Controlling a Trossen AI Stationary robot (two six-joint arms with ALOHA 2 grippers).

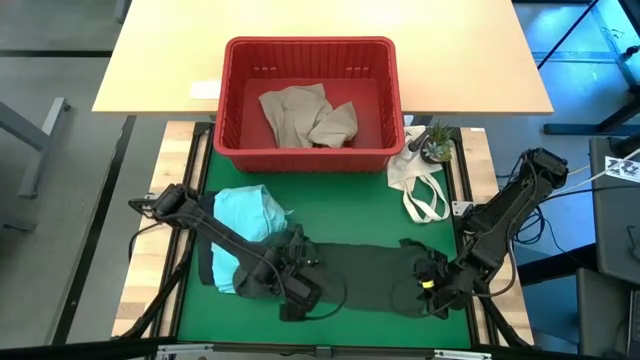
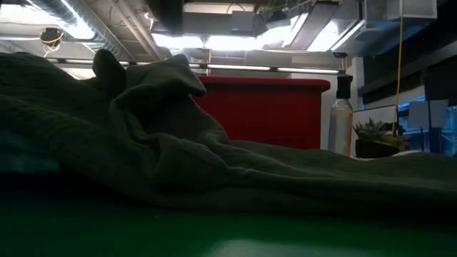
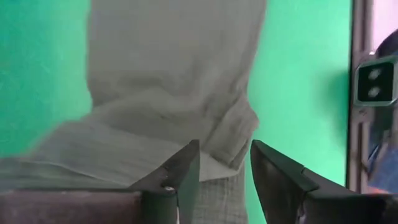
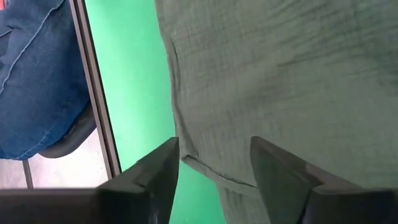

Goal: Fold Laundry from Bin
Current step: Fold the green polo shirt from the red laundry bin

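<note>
The dark olive garment (image 1: pixel 365 275) lies spread flat along the near edge of the green mat (image 1: pixel 350 205), with a light teal garment (image 1: pixel 245 215) bunched just beside it on the left and a beige-tan piece (image 1: pixel 305 115) still in the red bin (image 1: pixel 310 155) at the far side. Your left gripper (image 3: pixel 225 171) sits well above the olive cloth's left end, your right gripper (image 4: pixel 214 165) over its right end — both wrist views show the fingers parted with cloth beneath the gap, nothing pinched between them. Expect the fabric to handle as light, limp, crinkled-weave cotton: it will drape and sag, not hold a line, so take it at a hem or corner where the seam gives the pads something firmer. The right wrist view shows a stitched edge (image 4: pixel 205 168) running right under the fingers — a reasonable hold. The left wrist view shows a folded-over layer (image 3: pixel 124 149), so watch you do not pick up two thicknesses. The low view adds what the overhead hides: the left end is humped up in a ridge (image 2: pixel 153 93), not flat. Only the right wrist view shows a person's blue-trousered leg (image 4: pixel 37 74) beyond the table edge.
</note>
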